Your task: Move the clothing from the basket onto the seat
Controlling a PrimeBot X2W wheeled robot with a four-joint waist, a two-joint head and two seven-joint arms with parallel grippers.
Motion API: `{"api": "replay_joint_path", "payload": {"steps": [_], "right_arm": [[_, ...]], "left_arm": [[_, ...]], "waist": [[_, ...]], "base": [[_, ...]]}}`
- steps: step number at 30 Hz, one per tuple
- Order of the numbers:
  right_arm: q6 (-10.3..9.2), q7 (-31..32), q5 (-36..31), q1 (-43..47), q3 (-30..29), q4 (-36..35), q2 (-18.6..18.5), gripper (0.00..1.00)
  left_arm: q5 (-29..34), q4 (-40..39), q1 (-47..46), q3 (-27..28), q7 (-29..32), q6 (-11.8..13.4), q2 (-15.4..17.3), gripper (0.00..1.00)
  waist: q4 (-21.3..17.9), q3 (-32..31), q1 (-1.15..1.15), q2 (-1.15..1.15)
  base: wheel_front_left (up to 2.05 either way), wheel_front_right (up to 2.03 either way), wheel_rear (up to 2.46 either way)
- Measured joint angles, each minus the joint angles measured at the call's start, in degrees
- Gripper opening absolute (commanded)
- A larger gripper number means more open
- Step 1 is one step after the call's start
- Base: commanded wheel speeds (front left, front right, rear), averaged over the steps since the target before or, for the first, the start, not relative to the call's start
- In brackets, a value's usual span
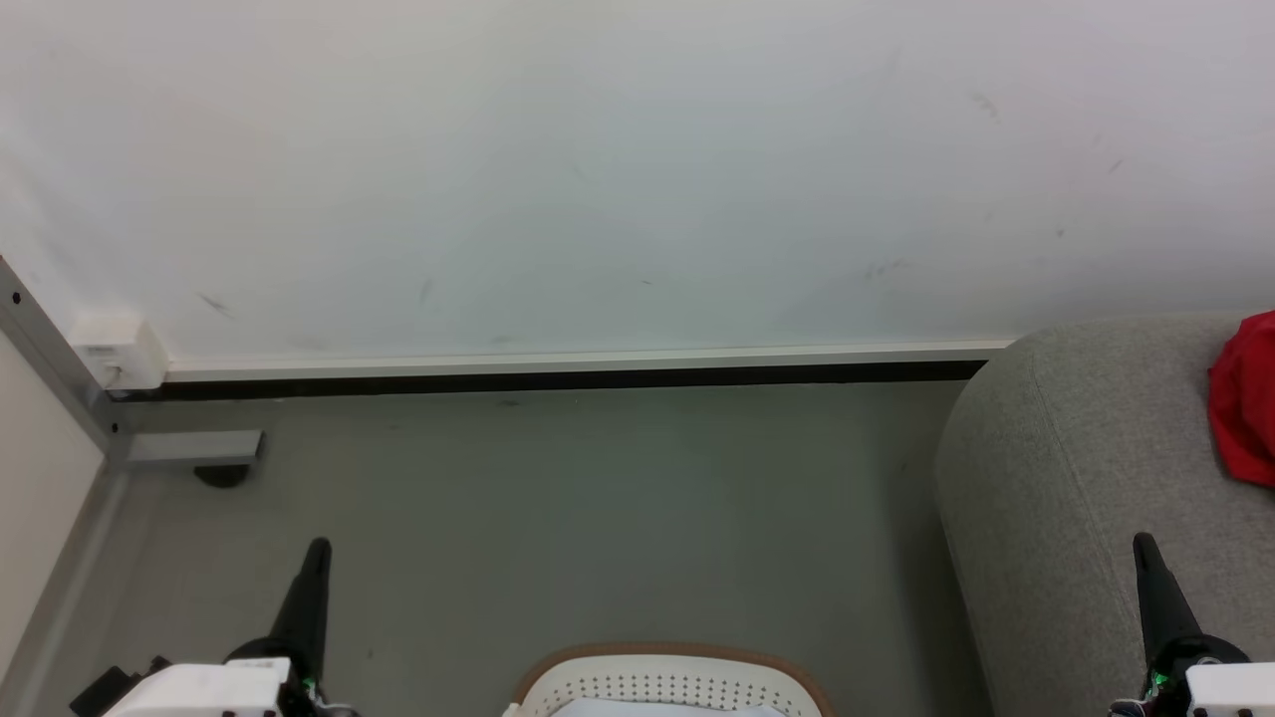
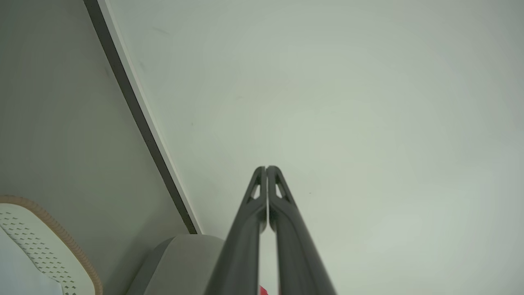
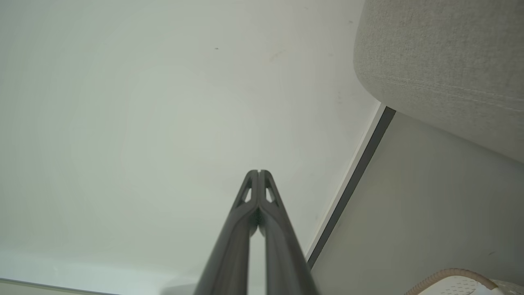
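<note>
You've got one piece of the clothing (image 1: 1245, 398) on the seat (image 1: 1076, 478). It's a bright red crumpled heap on the top cushion, well in from the seat's rounded left edge, and the picture's right border cuts it off. In the left wrist view a tiny red sliver shows at the bottom edge between the fingers (too small to tell more).

The basket (image 1: 667, 682) stands on the floor (image 1: 558, 498), apart from the seat's left edge. You can see its tan-brown rim and its perforated white far wall. Something pale lies inside at the very bottom of the head view; you cannot tell what it is. The rim also shows low left in the left wrist view (image 2: 61, 241) and low right in the right wrist view (image 3: 446, 274).

The left gripper (image 1: 319, 548) hangs over the floor to the left of the basket. Its wrist view (image 2: 266, 168) shows the two fingers pressed tip to tip, closed on air. The right gripper (image 1: 1144, 543) hangs over the seat's near part, well apart from the red heap, and its fingers are likewise shut together (image 3: 258, 172). Both point at the wall (image 1: 598, 179).

The wall is white, with a dark baseboard strip (image 1: 558, 379) where it meets the floor. A grey metal frame (image 1: 60, 368) with a foot stands at the floor's far left corner.
</note>
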Motion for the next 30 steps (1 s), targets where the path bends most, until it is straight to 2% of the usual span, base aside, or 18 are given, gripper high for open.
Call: {"api": "replay_joint_path", "payload": {"steps": [18,30], "right_arm": [[-0.01,0.34,8.8,-1.82,1.26,0.02,-1.51,0.0],[-0.01,-0.04,9.35,-1.89,1.81,0.0,-2.09,0.0]], "left_arm": [[-7.05,-0.31,-1.13,1.16,1.87,-0.51,-0.03,0.0],[-7.05,-0.32,-1.15,1.18,1.87,-0.51,-0.03,0.0]], "waist": [[0.18,0.66,0.0,0.0],[0.18,0.66,0.0,0.0]], "base": [[0.0,0.0,0.0],[0.0,0.0,0.0]]}}
